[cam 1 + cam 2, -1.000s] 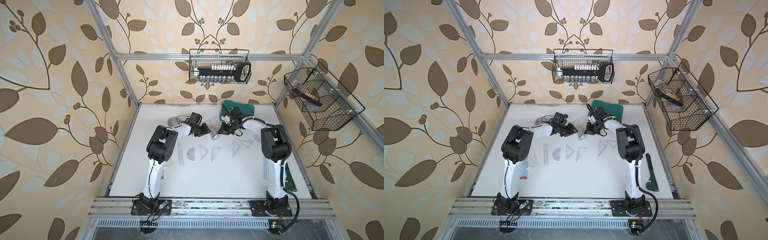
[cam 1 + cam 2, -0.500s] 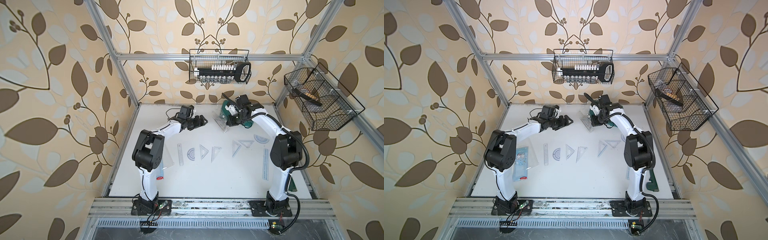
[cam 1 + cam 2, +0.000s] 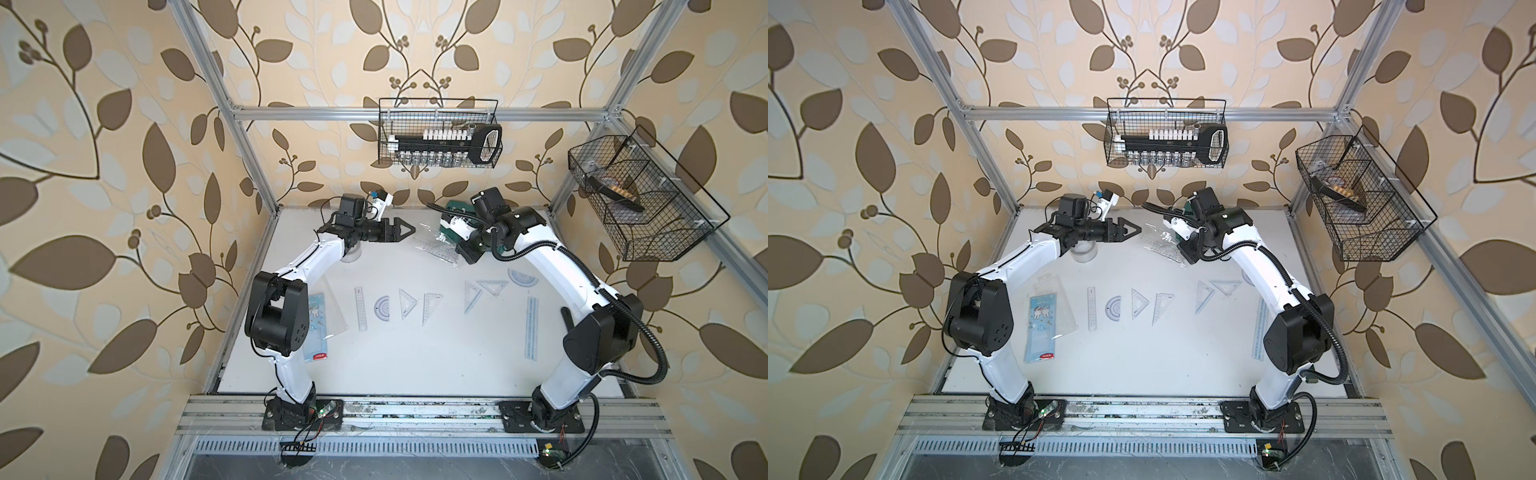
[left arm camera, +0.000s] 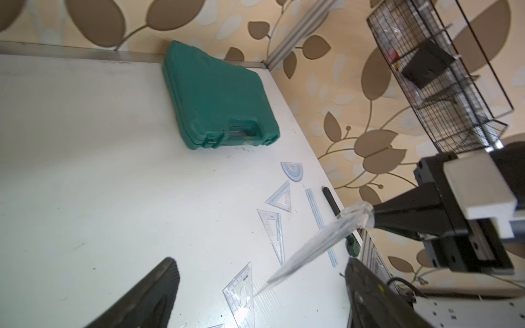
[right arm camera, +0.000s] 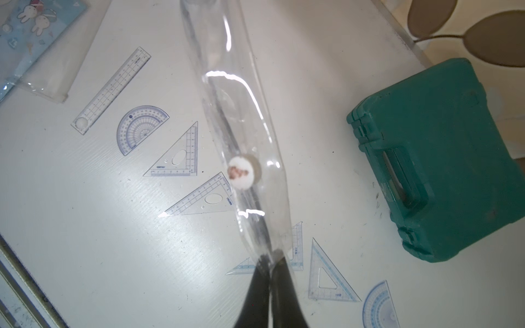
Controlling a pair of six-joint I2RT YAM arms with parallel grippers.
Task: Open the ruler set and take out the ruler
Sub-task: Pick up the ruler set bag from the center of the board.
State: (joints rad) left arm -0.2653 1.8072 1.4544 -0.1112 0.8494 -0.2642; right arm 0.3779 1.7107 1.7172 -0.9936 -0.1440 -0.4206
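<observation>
The right pincer (image 5: 271, 262) is pressed together on one end of the clear ruler set sleeve (image 5: 235, 113), which stretches away from its tips, held clear of the surface (image 5: 85, 227). The left pincer (image 3: 409, 229) stands spread and holds nothing, close to the sleeve's far end. Beneath the right pincer, loose triangles (image 5: 176, 159), a protractor (image 5: 142, 129) and a straight ruler (image 5: 110, 89) lie flat, with a green case (image 5: 443, 153) off to its side.
</observation>
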